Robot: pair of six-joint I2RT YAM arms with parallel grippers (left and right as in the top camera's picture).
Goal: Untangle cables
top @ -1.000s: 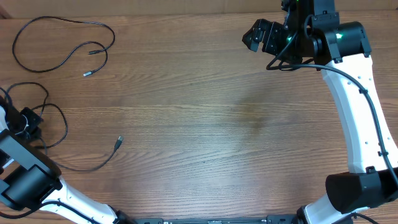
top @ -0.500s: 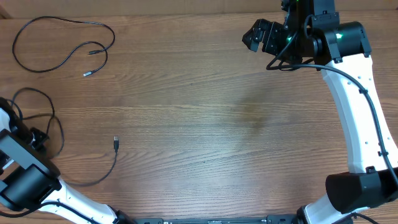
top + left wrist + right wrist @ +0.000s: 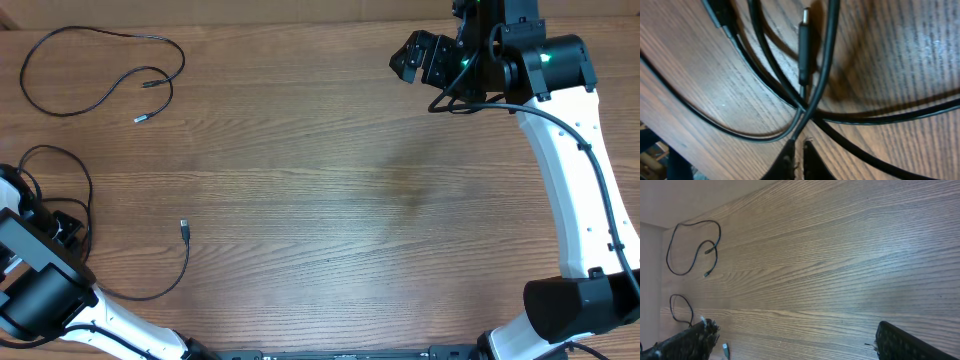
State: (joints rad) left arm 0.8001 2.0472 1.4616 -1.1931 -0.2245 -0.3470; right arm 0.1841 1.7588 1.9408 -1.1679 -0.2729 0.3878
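Note:
Two thin black cables lie on the wooden table. One cable (image 3: 100, 70) is a loose loop at the far left, apart from the other; it also shows in the right wrist view (image 3: 690, 245). The second cable (image 3: 150, 293) loops at the left edge, its plug (image 3: 184, 228) lying free. My left gripper (image 3: 60, 228) is shut on this cable. In the left wrist view the fingertips (image 3: 797, 152) pinch a strand (image 3: 760, 136) where several strands cross below a plug end (image 3: 805, 55). My right gripper (image 3: 420, 58) is open and empty, held above the table's far right (image 3: 800, 345).
The thicker arm cords hang by the right arm (image 3: 560, 130). The table's left edge is close to the left gripper. Bare wood (image 3: 380, 190) lies between the two arms.
My left gripper has moved toward the near edge, dragging the second cable. Its loop has narrowed and its free plug has slid a little left. The right arm has not moved.

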